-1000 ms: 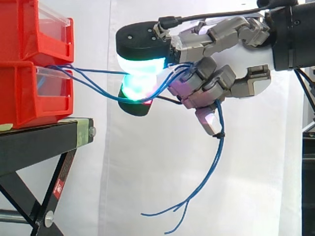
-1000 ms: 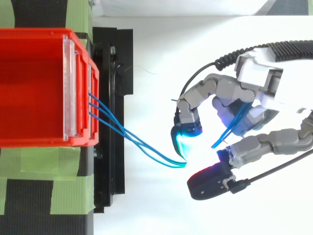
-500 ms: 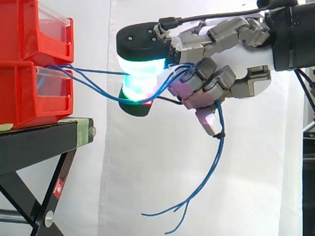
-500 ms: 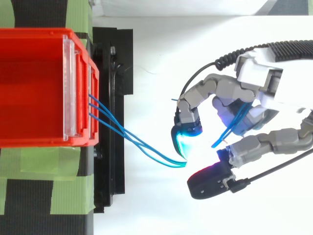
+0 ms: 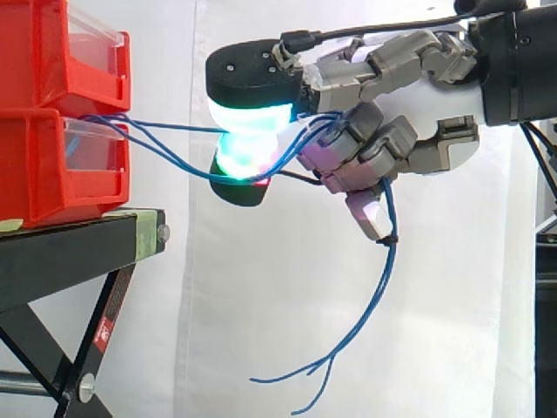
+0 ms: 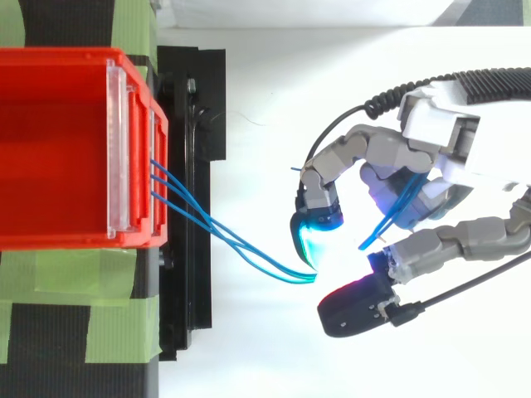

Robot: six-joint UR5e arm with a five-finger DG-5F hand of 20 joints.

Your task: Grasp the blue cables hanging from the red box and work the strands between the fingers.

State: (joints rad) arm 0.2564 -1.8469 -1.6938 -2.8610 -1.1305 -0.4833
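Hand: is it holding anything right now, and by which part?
The blue cables, pinched mid-length between the hand's glowing pads; free ends dangle below.

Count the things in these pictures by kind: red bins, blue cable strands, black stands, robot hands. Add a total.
red bins: 2 (upper red bin, lower red bin)
blue cable strands: 3
black stand: 1
hand: 1
Total: 7

Black stand (image 5: 70,254), green tape (image 6: 120,327), white curtain (image 5: 252,296)
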